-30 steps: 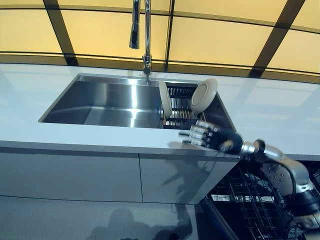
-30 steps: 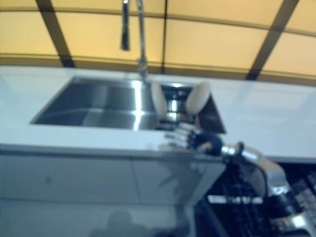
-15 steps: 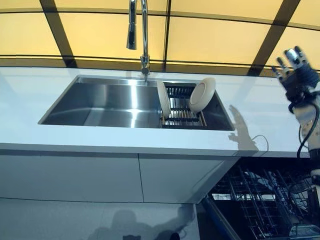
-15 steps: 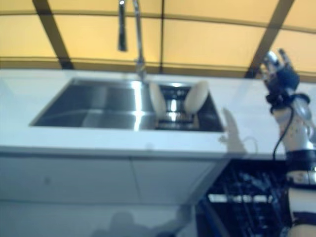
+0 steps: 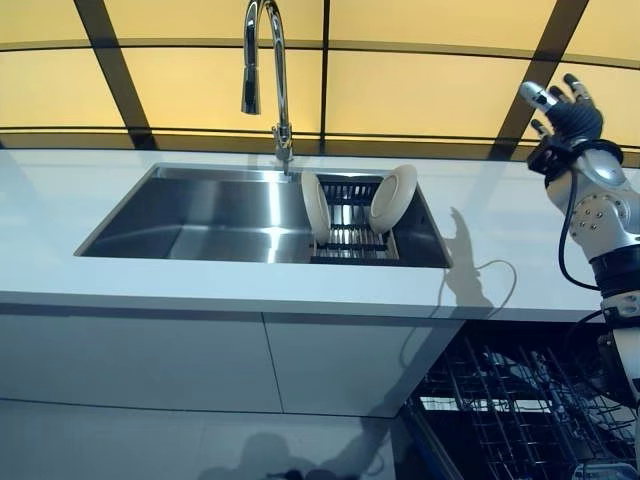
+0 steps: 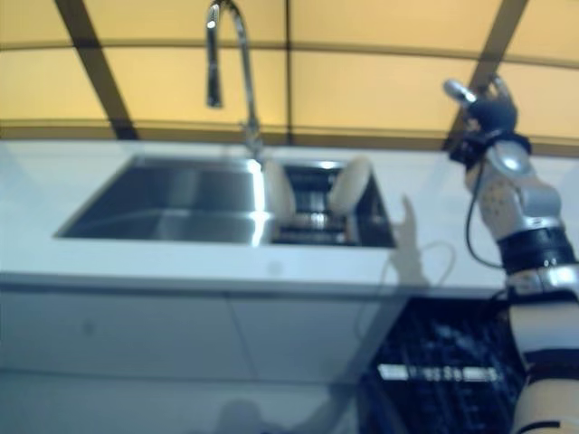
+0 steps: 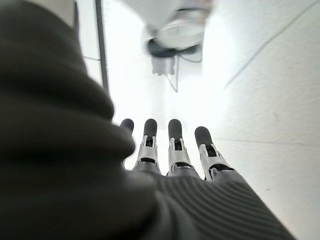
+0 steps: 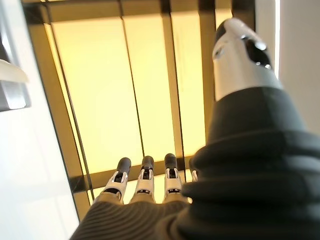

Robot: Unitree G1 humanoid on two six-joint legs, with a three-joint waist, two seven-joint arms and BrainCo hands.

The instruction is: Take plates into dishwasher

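Two plates [image 5: 392, 198] stand on edge in the drying rack [image 5: 348, 232] at the right end of the sink [image 5: 200, 215], untouched. A second ago the right hand [image 5: 562, 112] reached low across the worktop [image 5: 520, 255] edge just below them; half a second ago it had swung up, and now it is raised at about 2 o'clock from the plates, well apart, fingers straight and holding nothing. So no plate has been taken yet. The dishwasher rack [image 5: 510, 405] waits open at 5 o'clock. Only its own wrist view shows the left hand [image 7: 172, 155]: relaxed open, empty, over pale floor.
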